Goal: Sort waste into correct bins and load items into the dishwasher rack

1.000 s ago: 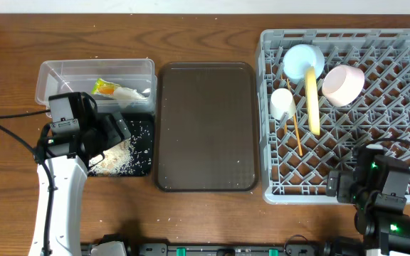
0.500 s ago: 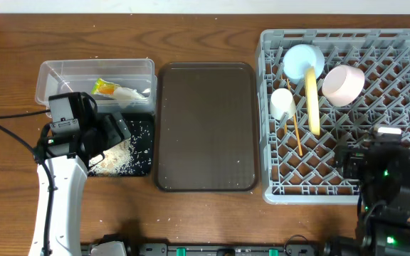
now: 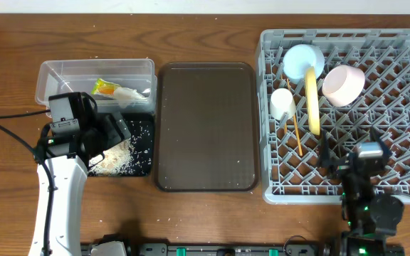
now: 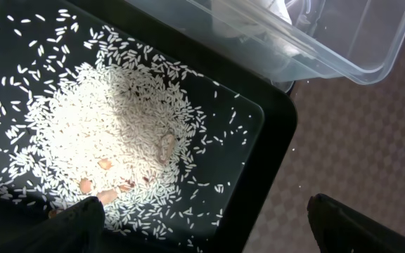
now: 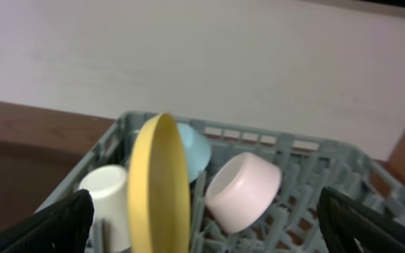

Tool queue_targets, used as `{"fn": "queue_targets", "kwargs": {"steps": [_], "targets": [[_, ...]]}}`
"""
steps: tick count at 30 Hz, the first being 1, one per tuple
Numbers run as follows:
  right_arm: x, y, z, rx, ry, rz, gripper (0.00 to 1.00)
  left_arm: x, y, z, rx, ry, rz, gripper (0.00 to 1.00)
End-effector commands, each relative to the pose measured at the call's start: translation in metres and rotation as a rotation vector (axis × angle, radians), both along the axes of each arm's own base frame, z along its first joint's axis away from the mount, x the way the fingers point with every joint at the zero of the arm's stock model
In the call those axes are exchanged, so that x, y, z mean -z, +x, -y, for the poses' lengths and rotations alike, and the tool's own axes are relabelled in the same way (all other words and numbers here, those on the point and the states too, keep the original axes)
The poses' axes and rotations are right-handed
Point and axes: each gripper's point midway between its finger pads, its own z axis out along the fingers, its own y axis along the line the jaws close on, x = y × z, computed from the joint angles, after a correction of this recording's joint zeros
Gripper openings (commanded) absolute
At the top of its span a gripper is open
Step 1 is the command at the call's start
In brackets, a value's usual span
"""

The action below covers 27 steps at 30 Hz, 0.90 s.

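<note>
Right gripper [image 5: 202,228]: nearest to me, at the near edge of the dishwasher rack [image 3: 263,128], fingers spread wide with nothing between them.
Key relation: the yellow plate [image 3: 312,99] lies straight ahead of that gripper, further into the rack and slightly to its left. It stands on edge between pegs, and its long axis runs from near to far.
Nearer arm: the right arm, by a wide margin, for anything in the rack. The left arm is well apart, across the table [image 3: 205,213].
In the way: the two chopsticks [image 3: 295,135] lie flat on the grid just left of the plate, running roughly along it. Any reach towards the plate from that side would, I think, brush them.
Left gripper [image 4: 206,221]: hovering low over the black tray [image 4: 276,151], fingers parted and empty.
Rice [image 4: 97,126]: heaped inside the black tray with a few brownish scraps mixed in, and loose grains scattered towards the rim.
Brown serving tray [image 3: 205,128]: between the bins and the rack, with nothing on it.
Middle of the rack: the white cup [image 3: 282,104] sits just left of the plate, close enough that I cannot tell whether they touch.
Far side of the rack: the pink bowl [image 3: 343,84] lies tipped on its side to the right of the plate. The light blue bowl [image 3: 302,60] is at the plate's far end.
Clear tub [image 3: 45,78]: furthest on the left, just behind the black tray. It holds the snack wrapper [image 3: 105,88] and the white wrapper [image 3: 130,93] side by side.
Progress: as far as I can judge, everything is already where it belongs.
</note>
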Motion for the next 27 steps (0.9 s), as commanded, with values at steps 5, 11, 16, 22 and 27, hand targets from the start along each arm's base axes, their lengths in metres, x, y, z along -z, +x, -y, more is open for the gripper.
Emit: {"fn": "queue_targets", "kwargs": {"steps": [5,11,16,22,27], "targets": [[0.018,-0.007,-0.015,-0.077,0.004,0.040,0.99,-0.006,0.004,-0.003,-0.008,0.008,0.015,0.95],[0.018,-0.008,-0.016,-0.077,0.004,0.040,0.99,-0.006,0.004,-0.003,-0.008,0.008,0.015,0.95],[0.017,-0.015,-0.018,-0.063,0.006,0.050,0.99,-0.006,0.004,-0.003,-0.008,0.008,0.015,0.95],[0.022,-0.016,-0.014,-0.033,0.011,0.033,0.99,-0.006,0.004,-0.003,-0.008,0.008,0.015,0.95],[0.022,-0.015,-0.010,0.028,0.018,0.033,0.99,-0.006,0.004,-0.003,-0.008,0.008,0.015,0.95]]}}
